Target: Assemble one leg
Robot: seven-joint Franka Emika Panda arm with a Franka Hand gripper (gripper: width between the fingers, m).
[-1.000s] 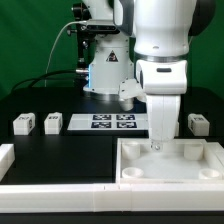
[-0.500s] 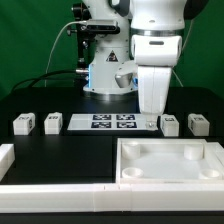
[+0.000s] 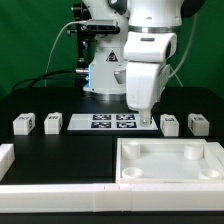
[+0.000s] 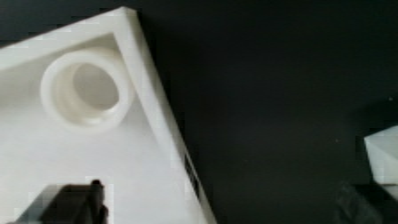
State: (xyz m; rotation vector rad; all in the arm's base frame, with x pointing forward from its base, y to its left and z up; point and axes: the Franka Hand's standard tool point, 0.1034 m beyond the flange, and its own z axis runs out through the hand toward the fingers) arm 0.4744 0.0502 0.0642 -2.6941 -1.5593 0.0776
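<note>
Four small white legs with tags stand in a row on the black table: two at the exterior view's left (image 3: 22, 124) (image 3: 52, 122) and two at its right (image 3: 170, 124) (image 3: 198, 124). My gripper (image 3: 148, 120) hangs some way above the white tray's back edge, between the marker board (image 3: 112, 122) and the nearer right leg. It holds nothing. In the wrist view the gripper (image 4: 228, 202) is open, with one dark finger (image 4: 71, 200) over the tray (image 4: 54, 150). A round corner socket (image 4: 84, 92) shows, and the edge of a leg (image 4: 381, 150).
A long white L-shaped rail (image 3: 60, 190) runs along the table's front and left edge. The robot base (image 3: 105, 70) and cables stand behind the marker board, against a green backdrop.
The gripper has lifted out of the tray and moved back and towards the exterior view's left. It now hangs higher, beside the marker board's right end.
</note>
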